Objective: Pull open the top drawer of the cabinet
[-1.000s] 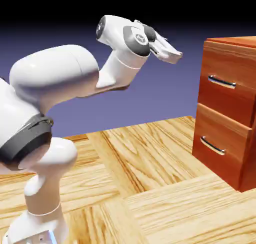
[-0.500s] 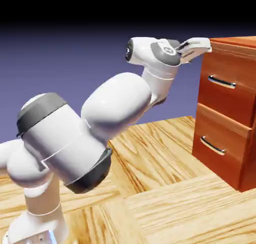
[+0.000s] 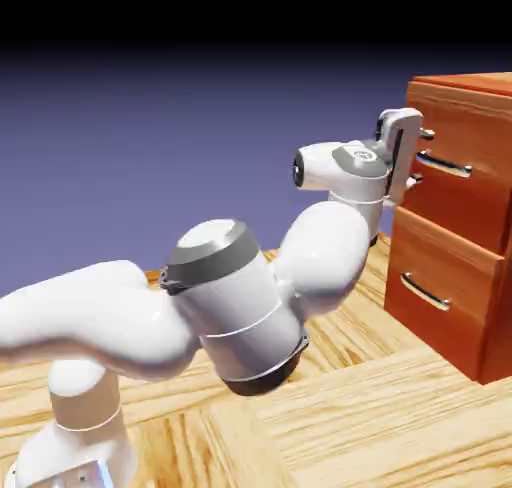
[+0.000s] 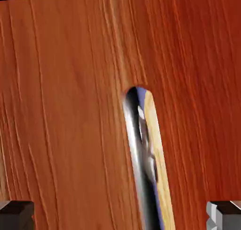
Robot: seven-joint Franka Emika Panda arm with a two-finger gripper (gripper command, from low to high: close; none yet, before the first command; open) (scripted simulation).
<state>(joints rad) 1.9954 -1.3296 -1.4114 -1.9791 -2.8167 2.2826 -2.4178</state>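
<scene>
Gripper (image 3: 420, 156) spread wide at top drawer (image 3: 462, 176) front, handle (image 4: 141, 163) btwn fingertips

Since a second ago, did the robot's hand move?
Yes. The gripper came rightward and down, up to the top drawer of the unmoved cabinet.

the gripper (image 3: 419, 157) is at the top drawer (image 3: 455, 166), fingers (image 3: 426, 134) spread above and below its handle (image 3: 444, 163).
</scene>
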